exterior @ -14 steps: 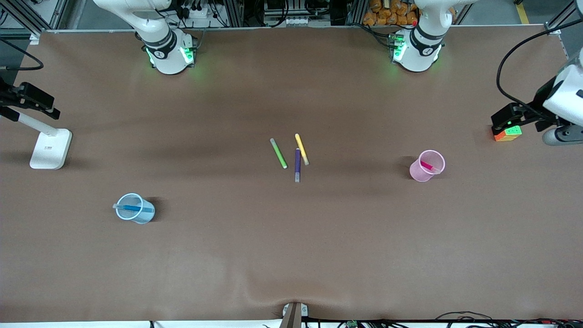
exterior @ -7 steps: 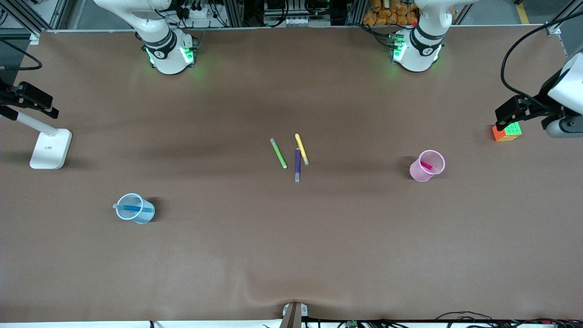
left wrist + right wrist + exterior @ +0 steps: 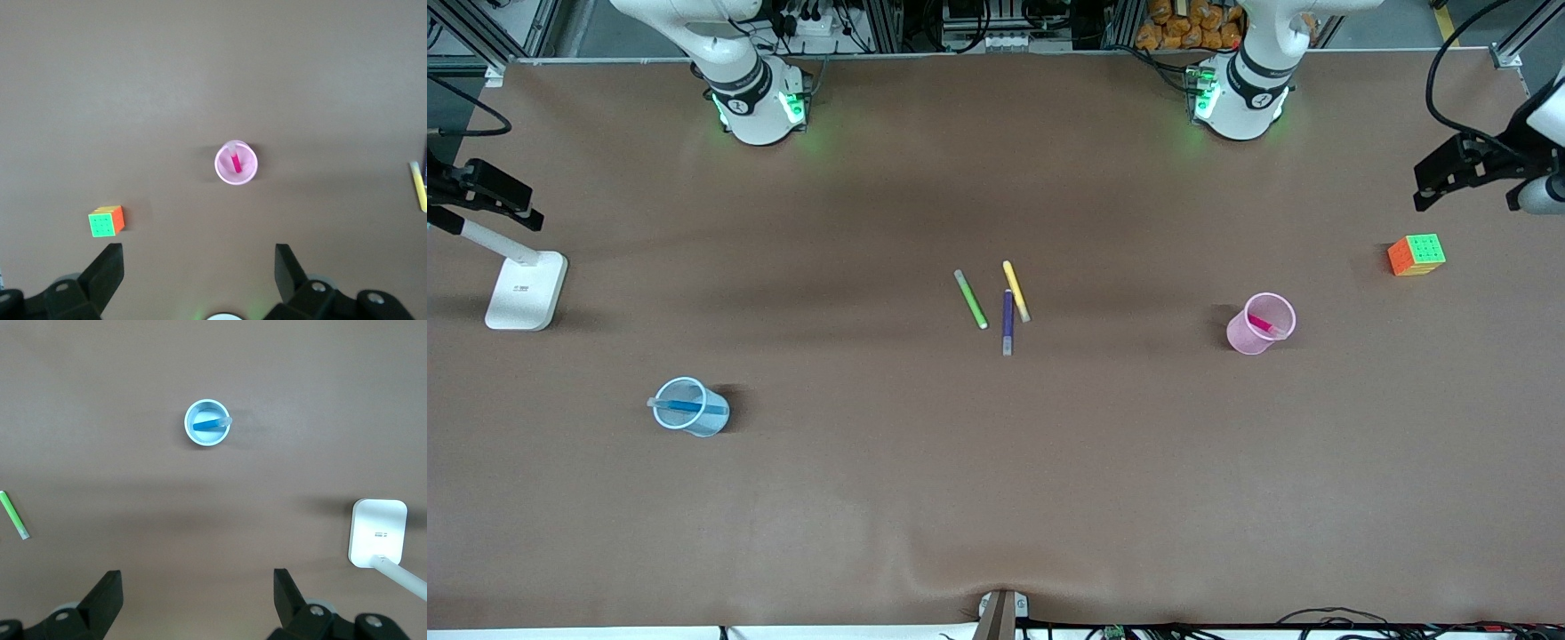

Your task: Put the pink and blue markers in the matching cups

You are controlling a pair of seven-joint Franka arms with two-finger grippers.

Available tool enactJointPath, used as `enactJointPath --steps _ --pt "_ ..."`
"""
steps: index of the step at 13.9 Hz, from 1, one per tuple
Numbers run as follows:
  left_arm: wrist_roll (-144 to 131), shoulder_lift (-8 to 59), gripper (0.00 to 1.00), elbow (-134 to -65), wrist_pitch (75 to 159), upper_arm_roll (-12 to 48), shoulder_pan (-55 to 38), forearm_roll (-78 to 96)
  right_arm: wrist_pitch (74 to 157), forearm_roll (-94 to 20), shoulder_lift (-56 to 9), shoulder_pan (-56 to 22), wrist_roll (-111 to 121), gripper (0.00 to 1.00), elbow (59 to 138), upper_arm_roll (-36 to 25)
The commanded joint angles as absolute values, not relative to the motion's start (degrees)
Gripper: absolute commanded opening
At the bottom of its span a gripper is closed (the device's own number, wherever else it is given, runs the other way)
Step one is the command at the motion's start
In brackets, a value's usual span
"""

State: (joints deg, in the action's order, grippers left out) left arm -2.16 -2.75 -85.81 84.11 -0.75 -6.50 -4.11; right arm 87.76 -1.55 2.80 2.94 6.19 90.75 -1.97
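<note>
Pink marker (image 3: 1261, 324) stands in the pink cup (image 3: 1249, 338) toward the left arm's edge; blue marker (image 3: 684, 406) in the blue cup (image 3: 703, 418) toward the right arm's. Both grippers, left (image 3: 198, 270) and right (image 3: 198, 590), hang high with fingers spread, holding nothing. The task looks finished; next only parking.

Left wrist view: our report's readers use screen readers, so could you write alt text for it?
A pink marker stands in the pink cup on the brown table, seen from above between the open left gripper. A colourful puzzle cube sits nearby, apart from the cup.
</note>
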Motion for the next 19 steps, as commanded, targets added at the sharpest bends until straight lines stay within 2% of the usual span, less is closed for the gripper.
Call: enactJointPath --steps 1,8,19 --pt "-1.14 -6.41 1.00 -89.64 84.02 -2.28 -7.38 -2.81 87.28 -0.79 4.22 4.31 5.36 1.00 91.58 -0.62" --pt "-3.42 -9.05 1.00 -93.95 84.11 -2.20 -7.38 -3.07 87.36 -0.79 4.31 4.39 5.36 1.00 91.58 -0.62" --pt "-8.61 -9.84 1.00 -93.69 83.23 -2.02 -8.88 -2.72 87.36 -0.79 4.31 4.39 5.36 1.00 91.58 -0.70"
